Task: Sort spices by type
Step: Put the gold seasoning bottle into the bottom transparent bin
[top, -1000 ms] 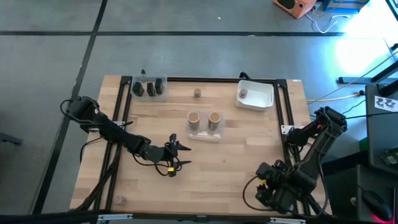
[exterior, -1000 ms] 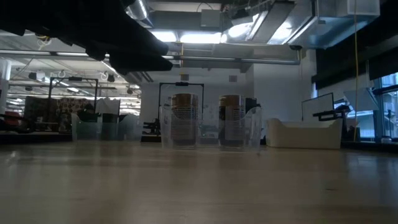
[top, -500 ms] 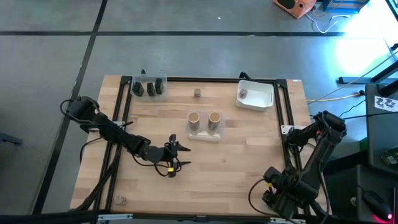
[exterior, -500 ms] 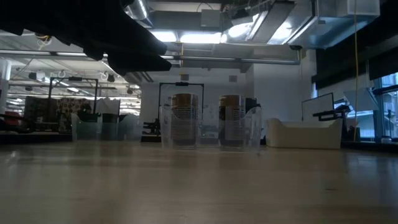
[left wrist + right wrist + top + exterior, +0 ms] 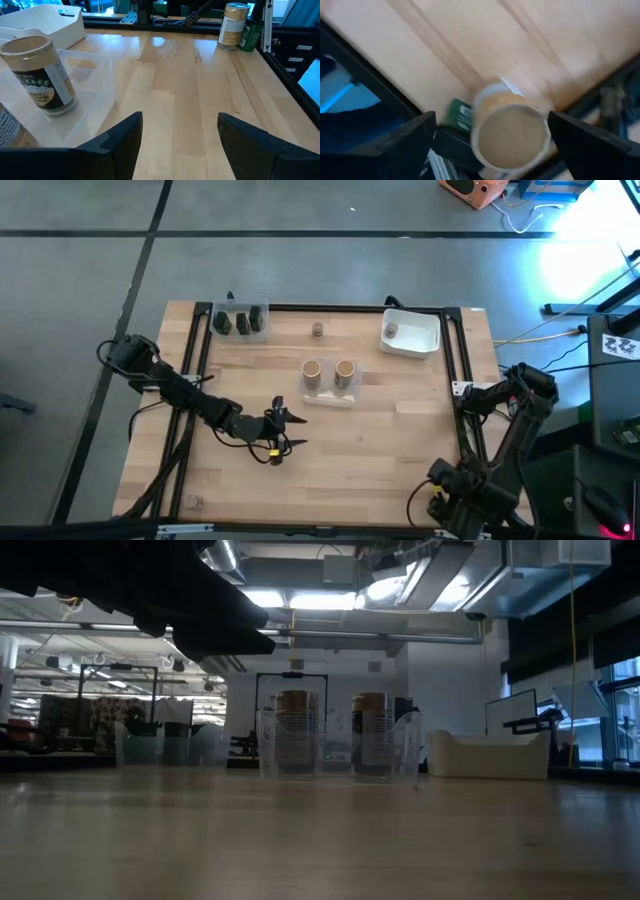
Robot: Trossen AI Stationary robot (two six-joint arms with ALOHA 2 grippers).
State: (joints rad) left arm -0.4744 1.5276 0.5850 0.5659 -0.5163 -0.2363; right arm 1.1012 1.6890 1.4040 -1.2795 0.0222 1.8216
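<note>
Two tan round jars [image 5: 329, 374] stand in a clear tub [image 5: 329, 396] at mid-table. Three dark blocky jars [image 5: 239, 322] sit in a clear tub at the far left. One tiny round jar [image 5: 317, 329] stands on the bare wood, and another [image 5: 391, 330] lies in the white tub [image 5: 420, 345]. My left gripper [image 5: 290, 427] hovers open left of the tan jars' tub, with a tan jar [image 5: 42, 75] ahead of it. My right gripper [image 5: 505, 145] is open over the table's near right corner, pointing down. Its fingers stand on either side of a third tan jar [image 5: 507, 130] without touching it.
A black frame rail [image 5: 330, 308] runs around the table's edges. A green object [image 5: 457, 115] stands right beside the corner jar, against the rail [image 5: 265, 30]. Bare wood [image 5: 370, 450] lies between the two arms. The low view shows the tan jars [image 5: 332, 730] and the white tub [image 5: 490, 755].
My right arm has moved toward the table's near right corner, its gripper sliding toward the near edge and a little to the right. My left arm and all jars have stayed where they were.
</note>
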